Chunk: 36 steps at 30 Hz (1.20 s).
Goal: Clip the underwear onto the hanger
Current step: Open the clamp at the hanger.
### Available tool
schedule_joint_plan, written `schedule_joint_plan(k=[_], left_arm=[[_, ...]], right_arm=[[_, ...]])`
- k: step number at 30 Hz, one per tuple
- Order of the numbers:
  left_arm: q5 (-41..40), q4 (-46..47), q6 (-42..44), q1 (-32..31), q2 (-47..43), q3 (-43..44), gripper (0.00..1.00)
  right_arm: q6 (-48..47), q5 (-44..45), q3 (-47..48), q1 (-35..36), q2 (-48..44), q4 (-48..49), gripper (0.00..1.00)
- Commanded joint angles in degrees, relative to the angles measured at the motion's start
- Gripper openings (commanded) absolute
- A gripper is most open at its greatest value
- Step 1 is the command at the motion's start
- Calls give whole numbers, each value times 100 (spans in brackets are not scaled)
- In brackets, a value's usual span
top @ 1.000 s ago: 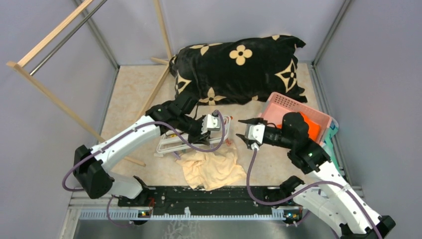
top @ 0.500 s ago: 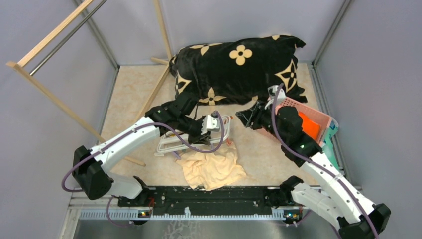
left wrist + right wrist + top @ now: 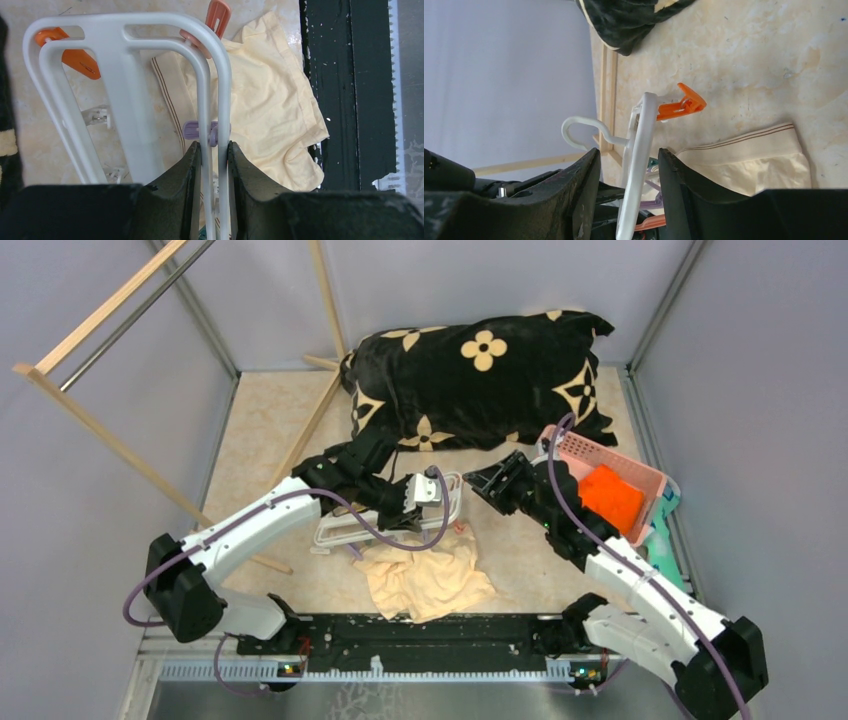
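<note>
**Setting:** beige marbled tabletop (image 3: 260, 440) boxed in by grey walls. Entries run left to right.

1. **Wooden rack** (image 3: 100, 370): leans at the far left, well apart from the work.
2. **Left gripper** (image 3: 211, 150): pressed together on the hanger's near rail, 1 finger on each side, just behind a lilac clip (image 3: 200, 130).
3. **Hanger** (image 3: 350, 530): white plastic frame, held low at table centre. I cannot tell whether it touches the surface. It looks stiff, light and smooth, and a rail is the sensible place to hold it. An orange clip (image 3: 684, 106) juts from its end. The clips look small and springy and probably need a squeeze at the tail to open.
4. **Underwear** (image 3: 428, 580): cream fabric, crumpled on the table on the near side of the hanger, between the 2 arm bases. Its striped waistband edge lies beneath the held rail, and it is not clipped. It looks soft, limp and light, and likely to sag and bunch. It is best pinched at the waistband hem, where the cloth appears doubled.
5. **Black blanket** (image 3: 480, 380): cream flower motifs, at the back.
6. **Right gripper** (image 3: 629, 152): fingers spread and holding nothing. It hovers just right of the hanger's end, with the frame edge lined up in the gap.
7. **Pink basket** (image 3: 590, 450): far right, containing an orange cloth (image 3: 612, 498).
</note>
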Motion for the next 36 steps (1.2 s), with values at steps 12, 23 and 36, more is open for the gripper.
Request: schedule_joint_plan(k=[12, 23, 36], left_arm=[[-171, 325, 231, -1, -68, -50, 1], [-366, 395, 169, -9, -34, -80, 9], [-1612, 1796, -872, -9, -1016, -491, 68]], right_arm=[[474, -455, -84, 252, 597, 899, 38], [491, -497, -151, 361, 714, 1033, 16], [845, 236, -229, 422, 362, 771, 0]])
